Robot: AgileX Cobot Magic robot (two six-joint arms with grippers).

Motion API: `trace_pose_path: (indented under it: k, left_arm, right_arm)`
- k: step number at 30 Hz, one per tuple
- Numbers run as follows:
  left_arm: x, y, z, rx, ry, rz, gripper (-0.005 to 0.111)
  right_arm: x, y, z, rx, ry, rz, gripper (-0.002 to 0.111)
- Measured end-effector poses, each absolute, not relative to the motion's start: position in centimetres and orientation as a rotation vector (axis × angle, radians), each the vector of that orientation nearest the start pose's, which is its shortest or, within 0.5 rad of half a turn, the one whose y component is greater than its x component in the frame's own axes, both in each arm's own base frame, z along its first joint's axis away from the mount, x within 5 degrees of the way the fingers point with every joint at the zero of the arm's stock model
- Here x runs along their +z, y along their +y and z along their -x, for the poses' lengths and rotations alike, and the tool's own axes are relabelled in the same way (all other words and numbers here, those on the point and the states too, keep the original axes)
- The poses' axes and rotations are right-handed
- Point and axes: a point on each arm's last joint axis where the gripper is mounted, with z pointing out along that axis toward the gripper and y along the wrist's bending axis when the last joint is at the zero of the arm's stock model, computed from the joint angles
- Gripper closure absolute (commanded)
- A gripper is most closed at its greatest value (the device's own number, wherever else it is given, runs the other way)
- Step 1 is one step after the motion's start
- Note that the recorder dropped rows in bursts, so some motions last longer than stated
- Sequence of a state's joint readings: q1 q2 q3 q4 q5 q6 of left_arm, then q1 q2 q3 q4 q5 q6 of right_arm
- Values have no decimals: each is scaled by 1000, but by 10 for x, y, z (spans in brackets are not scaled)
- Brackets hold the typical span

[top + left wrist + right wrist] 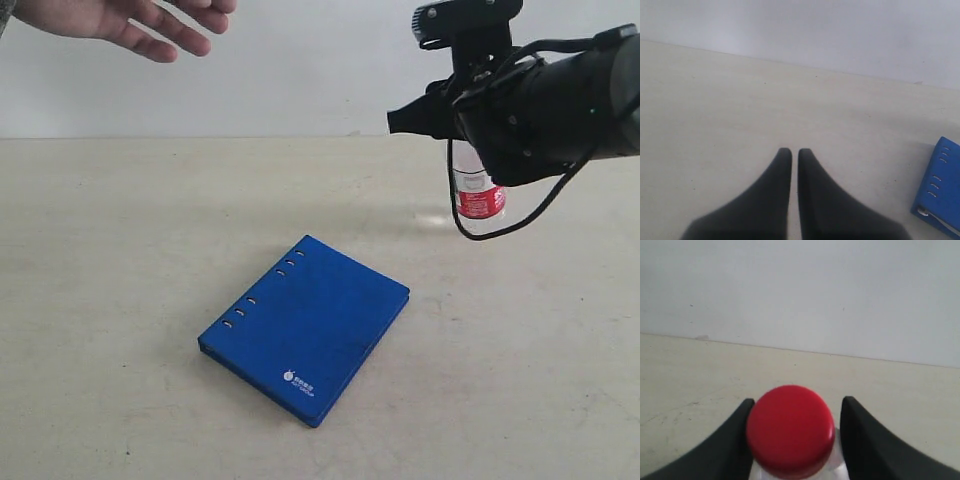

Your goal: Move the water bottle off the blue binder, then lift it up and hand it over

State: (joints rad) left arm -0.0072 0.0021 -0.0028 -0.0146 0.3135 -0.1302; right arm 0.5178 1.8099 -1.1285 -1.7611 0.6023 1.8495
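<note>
The water bottle [479, 197] stands upright to the far right of the blue binder [305, 325], well apart from it. Its red cap [790, 429] sits between the fingers of my right gripper [797, 400], which is shut on the bottle's neck. My right arm [545, 100] hides the bottle's top in the exterior view, and I cannot tell whether its base touches the table. The binder lies flat and closed, rivets toward the left. My left gripper [795, 151] is shut on nothing over bare table, with the binder's corner [940, 190] off to one side.
A person's open hand [130, 25] reaches in at the top left, palm down, above the table's far edge. A black cable [520, 220] loops down from my right arm beside the bottle. The beige table [120, 300] meets a white wall behind.
</note>
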Motion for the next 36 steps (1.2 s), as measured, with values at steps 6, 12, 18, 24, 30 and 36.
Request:
trace_pose_path:
  k: [6, 12, 18, 24, 30, 36]
  left_arm:
    - [186, -1, -54, -112, 1794, 120, 102]
    - [186, -1, -54, -112, 1794, 120, 102]
    - [186, -1, -54, -112, 1794, 120, 102]
    - [186, -1, -54, -112, 1794, 120, 102]
    - [186, -1, -54, -112, 1794, 120, 102]
    - [186, -1, -54, -98, 1794, 107, 102]
  right_arm:
    - [270, 145, -351, -158, 1904, 111, 66]
    - [302, 138, -339, -150, 1828, 129, 66]
    - [321, 138, -329, -90, 1793, 158, 67]
    - [383, 127, -282, 117, 1650, 213, 102]
    - [415, 94, -193, 257, 1484, 317, 108]
    - [402, 36, -90, 326, 1288, 225, 108]
